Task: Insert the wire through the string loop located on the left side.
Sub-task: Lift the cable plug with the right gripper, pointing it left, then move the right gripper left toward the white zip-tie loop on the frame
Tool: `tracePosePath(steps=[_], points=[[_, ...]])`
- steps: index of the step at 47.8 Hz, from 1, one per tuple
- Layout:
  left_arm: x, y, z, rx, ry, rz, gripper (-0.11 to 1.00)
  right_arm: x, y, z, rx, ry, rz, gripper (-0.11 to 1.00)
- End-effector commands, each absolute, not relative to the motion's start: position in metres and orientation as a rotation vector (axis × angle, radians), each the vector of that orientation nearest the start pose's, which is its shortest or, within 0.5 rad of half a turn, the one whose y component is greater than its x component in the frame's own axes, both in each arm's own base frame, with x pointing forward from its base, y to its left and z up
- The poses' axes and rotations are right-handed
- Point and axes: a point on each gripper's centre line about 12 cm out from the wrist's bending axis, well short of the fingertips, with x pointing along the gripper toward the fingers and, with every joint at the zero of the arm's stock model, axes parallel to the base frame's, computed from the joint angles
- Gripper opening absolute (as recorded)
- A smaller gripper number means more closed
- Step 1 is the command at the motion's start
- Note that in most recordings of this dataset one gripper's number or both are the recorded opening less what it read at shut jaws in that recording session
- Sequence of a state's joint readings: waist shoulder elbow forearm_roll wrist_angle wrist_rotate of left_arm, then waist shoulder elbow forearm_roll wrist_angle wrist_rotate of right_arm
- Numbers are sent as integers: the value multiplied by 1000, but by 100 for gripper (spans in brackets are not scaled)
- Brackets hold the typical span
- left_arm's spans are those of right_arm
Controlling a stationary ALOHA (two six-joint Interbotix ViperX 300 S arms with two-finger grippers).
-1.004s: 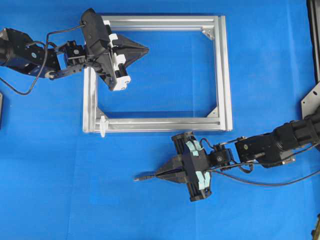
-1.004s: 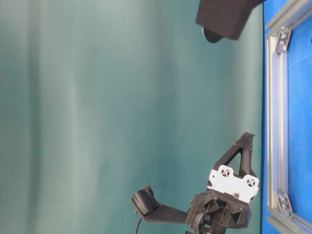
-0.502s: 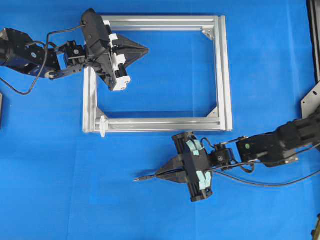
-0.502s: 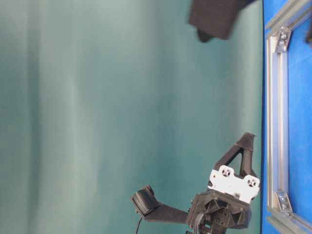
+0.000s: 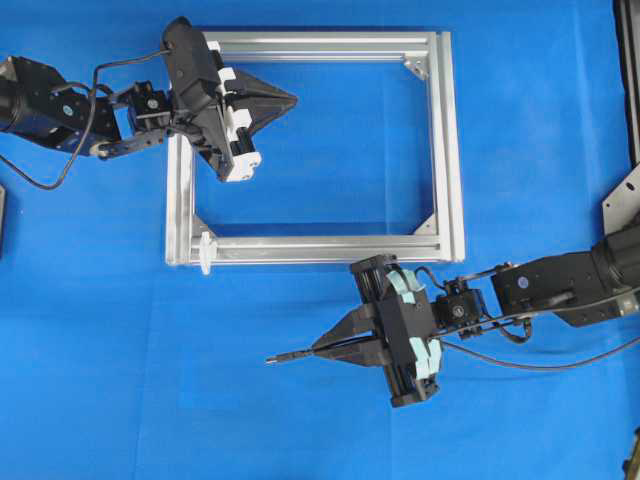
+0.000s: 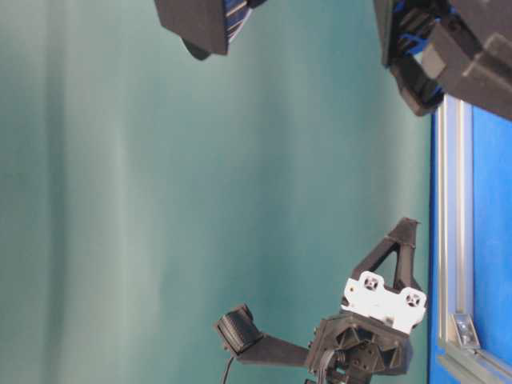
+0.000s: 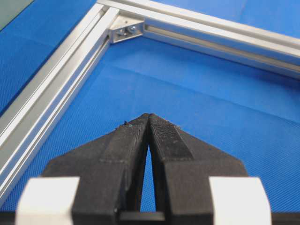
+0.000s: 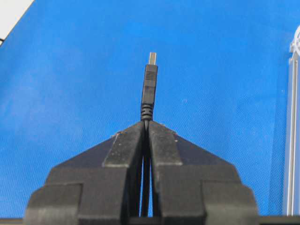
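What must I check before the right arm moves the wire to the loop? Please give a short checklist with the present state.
1. Right gripper shut on wire: ok.
2. Plug sticks out straight past the fingers: ok.
3. Loop visible on the frame, lower left corner: ok.
4. Plug aligned with the loop: not ok, it sits below the frame.
5. Left gripper away from the loop: ok, shut and empty.
6. Loop wide enough: cannot tell.
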State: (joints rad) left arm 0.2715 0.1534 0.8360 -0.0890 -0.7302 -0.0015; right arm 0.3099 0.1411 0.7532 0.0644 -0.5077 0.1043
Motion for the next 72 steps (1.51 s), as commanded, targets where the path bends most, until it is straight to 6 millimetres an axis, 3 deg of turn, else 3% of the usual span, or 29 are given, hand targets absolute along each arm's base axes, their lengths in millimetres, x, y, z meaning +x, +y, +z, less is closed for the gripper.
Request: tracePosePath(steps=[1,52,63,72], points=[[369,110,151,-89,199,336,0,381,120,150,95,369,251,0],[370,111,151,-91,197,338,0,382,117,151,96,366,245,0],[369,111,151,-89,198,336,0,386,101,150,102,365,203,0],[369,111,151,-90,197,336,0,393,69,150,115,363,124,0]])
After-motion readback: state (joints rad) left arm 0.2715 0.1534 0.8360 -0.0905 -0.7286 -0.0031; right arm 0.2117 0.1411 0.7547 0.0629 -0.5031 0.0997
